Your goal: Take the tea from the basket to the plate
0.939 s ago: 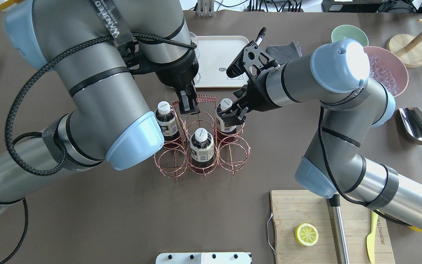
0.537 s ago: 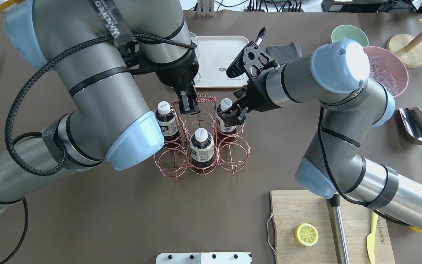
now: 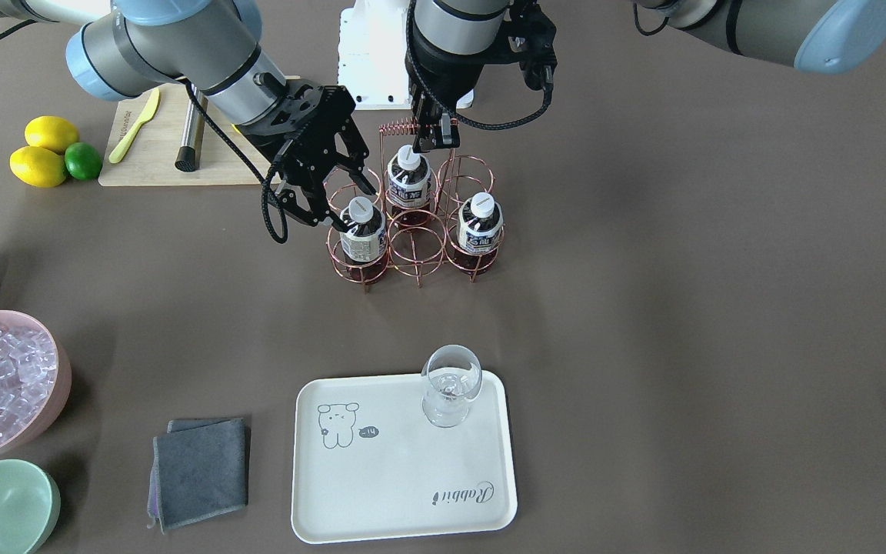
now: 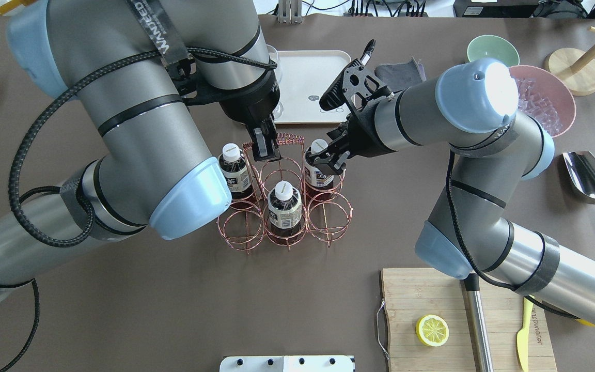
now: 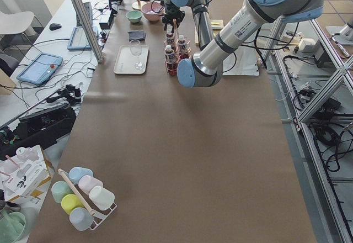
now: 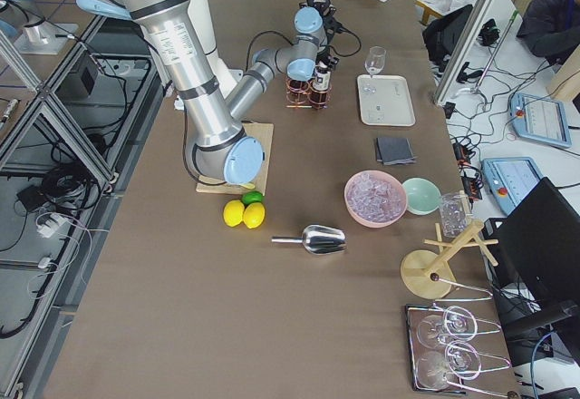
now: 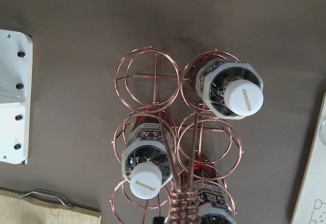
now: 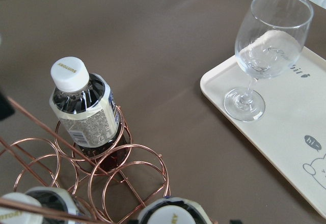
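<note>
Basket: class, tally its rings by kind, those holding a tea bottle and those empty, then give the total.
With a tea bottle: 3
Empty rings: 3
Total: 6 rings

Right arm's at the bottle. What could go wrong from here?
1. The tea sits deep in a ring of the basket; a tilted pull by the right gripper could snag the wire, though the left gripper is on the handle.
2. A stemmed glass stands on the plate at its basket-side edge; the bottle could knock it over on set-down.
</note>
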Available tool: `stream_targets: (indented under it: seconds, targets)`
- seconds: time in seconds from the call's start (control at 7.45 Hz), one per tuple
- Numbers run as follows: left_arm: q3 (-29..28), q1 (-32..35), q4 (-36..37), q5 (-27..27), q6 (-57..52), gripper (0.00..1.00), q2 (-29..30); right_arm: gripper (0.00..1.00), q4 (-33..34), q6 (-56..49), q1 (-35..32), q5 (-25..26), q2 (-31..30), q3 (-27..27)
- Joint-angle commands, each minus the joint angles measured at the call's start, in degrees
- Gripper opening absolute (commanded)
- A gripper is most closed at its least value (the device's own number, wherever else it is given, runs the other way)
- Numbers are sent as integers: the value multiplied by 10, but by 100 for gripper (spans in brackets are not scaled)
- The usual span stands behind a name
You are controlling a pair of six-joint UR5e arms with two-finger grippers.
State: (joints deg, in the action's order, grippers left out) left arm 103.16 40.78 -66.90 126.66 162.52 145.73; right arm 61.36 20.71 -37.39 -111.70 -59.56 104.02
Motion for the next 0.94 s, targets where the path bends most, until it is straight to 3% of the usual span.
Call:
stream_targets:
  seconds: [0.0,0.54,0.8]
  targets:
    - [1,0,0,1,1,0,1,61,-10,9,0,1,1,-5]
    - [1,0,0,0,1,0,1,60,-10,16,0,1,1,0]
    - [1,0,0,0,1,0,1,54,-10,20,0,1,1,-1]
